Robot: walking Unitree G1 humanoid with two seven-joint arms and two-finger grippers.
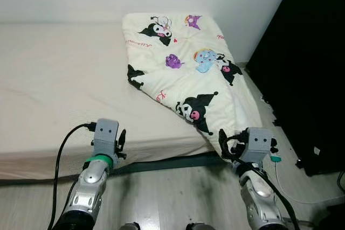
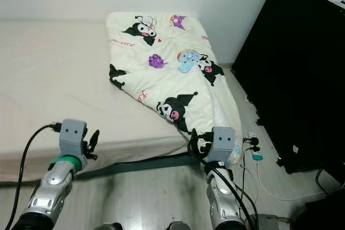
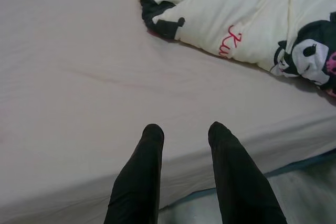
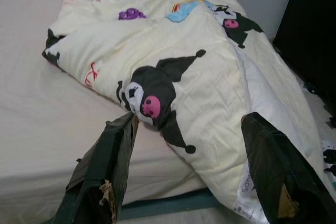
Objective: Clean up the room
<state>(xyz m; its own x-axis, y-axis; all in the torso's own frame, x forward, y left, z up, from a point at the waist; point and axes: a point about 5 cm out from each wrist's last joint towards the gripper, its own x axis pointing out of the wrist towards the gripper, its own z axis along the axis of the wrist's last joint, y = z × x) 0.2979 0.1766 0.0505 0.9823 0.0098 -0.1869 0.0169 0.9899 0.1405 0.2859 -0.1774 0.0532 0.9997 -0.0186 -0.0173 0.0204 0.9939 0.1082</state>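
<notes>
A cream blanket printed with cartoon characters lies crumpled on the right side of the bed, and its lower corner hangs over the bed's front right corner. My right gripper is open wide just in front of that hanging corner, with the fingers on either side of the black-and-pink figure and not touching it. My left gripper is open at the bed's front edge, over bare beige sheet, well left of the blanket.
A tall black cabinet stands close on the right, leaving a narrow strip of floor beside the bed. Cables and a plug lie on the wooden floor near my right arm. A white wall runs behind the bed.
</notes>
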